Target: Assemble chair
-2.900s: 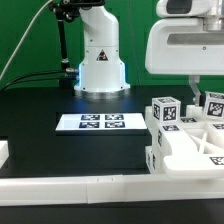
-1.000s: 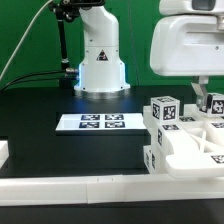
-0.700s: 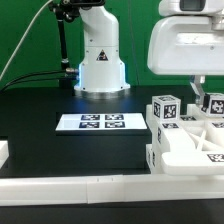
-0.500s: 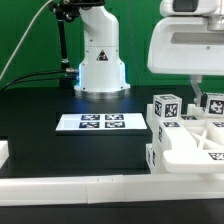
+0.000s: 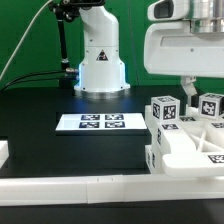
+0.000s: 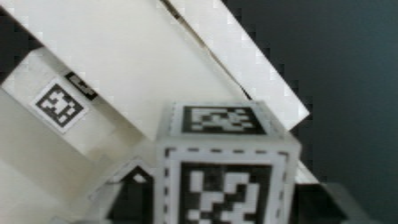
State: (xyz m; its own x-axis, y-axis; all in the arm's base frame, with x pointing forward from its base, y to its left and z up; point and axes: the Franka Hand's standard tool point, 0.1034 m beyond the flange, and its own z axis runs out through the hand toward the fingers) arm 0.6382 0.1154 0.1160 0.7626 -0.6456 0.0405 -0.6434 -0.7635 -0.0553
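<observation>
The black table (image 5: 60,150) takes up most of the exterior view, and nothing on it is a bin or tray; the nearest thing to an enclosure is the low white rim wall (image 5: 70,186) running along its near edge, with the parts lying just behind it. On the far side stands the robot's white base (image 5: 100,62), one of them, with a triangle mark on its front. The arm's big white wrist housing (image 5: 185,45) hangs at the exterior view's upper right, over the parts. The chair (image 5: 190,140) sits at the exterior view's right, near the rim wall, as a cluster of white blocky pieces: a flat slab low in front and at least two upright square pieces rising behind it, each topped with a black-and-white tag; around ten tags can be counted in that view, and how many separate pieces make up the cluster cannot be told. One marker board (image 5: 92,122) lies flat mid-table, well apart from the chair, carrying four tags in a two-by-two grid. The gripper (image 5: 190,92) hangs just above the upright tagged pieces; only a short dark finger shows below the housing, but the gripper is partly open and most likely has hold of a piece. The wrist view shows a tagged square post (image 6: 217,165) close up, with white bars behind it.
</observation>
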